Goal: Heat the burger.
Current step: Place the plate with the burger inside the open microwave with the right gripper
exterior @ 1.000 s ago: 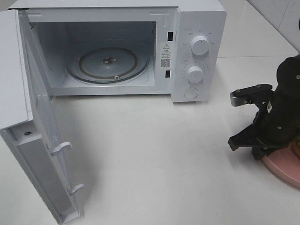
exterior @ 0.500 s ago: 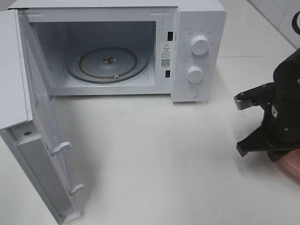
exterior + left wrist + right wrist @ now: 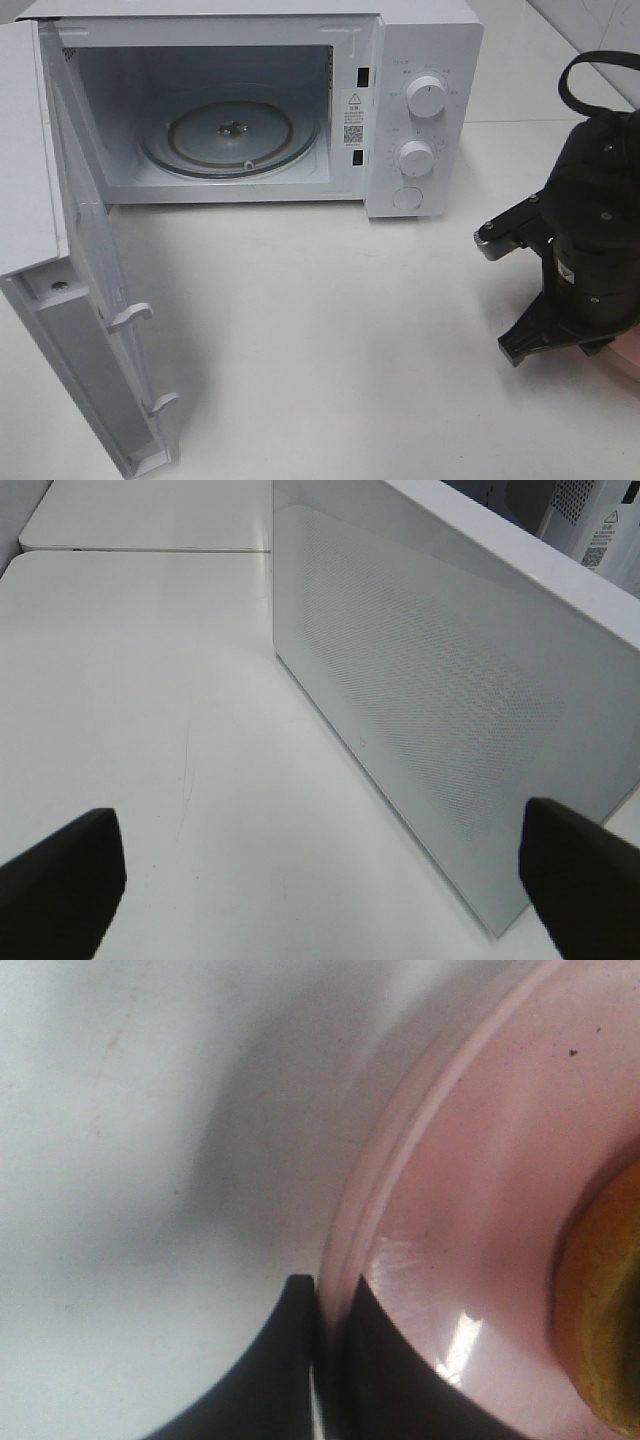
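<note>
1. Microwave oven: the door is swung fully open and the glass turntable is bare. Opening step done.
2. Burger: sits on the pink plate, on the table at the right, well apart from the oven. Only its bun edge shows. Not yet loaded.
3. Right gripper: jaws pinched narrow on the plate's rim. Grasp judged made; no lift evident.
4. Left gripper: jaws wide, holding nothing, beside the door's outer face.
5. Outstanding: carry plate onto turntable, release, close door, turn dials.
</note>
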You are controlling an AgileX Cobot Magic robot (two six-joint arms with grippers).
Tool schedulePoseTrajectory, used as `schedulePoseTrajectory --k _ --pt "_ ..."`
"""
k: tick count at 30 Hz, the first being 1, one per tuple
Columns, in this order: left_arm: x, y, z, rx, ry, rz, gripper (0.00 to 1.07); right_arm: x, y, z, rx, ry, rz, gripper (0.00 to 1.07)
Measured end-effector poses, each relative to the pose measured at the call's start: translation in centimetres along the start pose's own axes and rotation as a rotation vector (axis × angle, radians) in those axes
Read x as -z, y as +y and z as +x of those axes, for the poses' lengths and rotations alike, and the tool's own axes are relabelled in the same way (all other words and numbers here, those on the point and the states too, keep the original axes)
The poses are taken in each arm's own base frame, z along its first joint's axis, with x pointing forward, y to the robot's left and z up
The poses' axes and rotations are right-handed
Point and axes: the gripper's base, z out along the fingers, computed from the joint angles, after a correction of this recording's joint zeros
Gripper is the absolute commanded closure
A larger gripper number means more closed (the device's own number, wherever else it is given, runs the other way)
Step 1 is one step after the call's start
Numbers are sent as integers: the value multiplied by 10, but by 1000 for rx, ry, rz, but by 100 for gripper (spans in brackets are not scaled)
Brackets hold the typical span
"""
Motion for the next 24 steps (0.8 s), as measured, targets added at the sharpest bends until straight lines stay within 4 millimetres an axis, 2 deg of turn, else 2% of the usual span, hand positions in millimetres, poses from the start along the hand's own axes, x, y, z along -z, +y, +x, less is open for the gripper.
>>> schedulePoseTrajectory --k 3,10,18,24 --pt "0 0 0 0 0 0 7 2 1 2 0 -5 -1 107" --pt "0 0 0 0 0 0 7 29 9 23 51 -67 13 107" --pt "0 0 0 0 0 0 7 53 19 32 115 -142 28 107" --pt "0 0 0 0 0 0 7 64 31 38 178 -175 34 107"
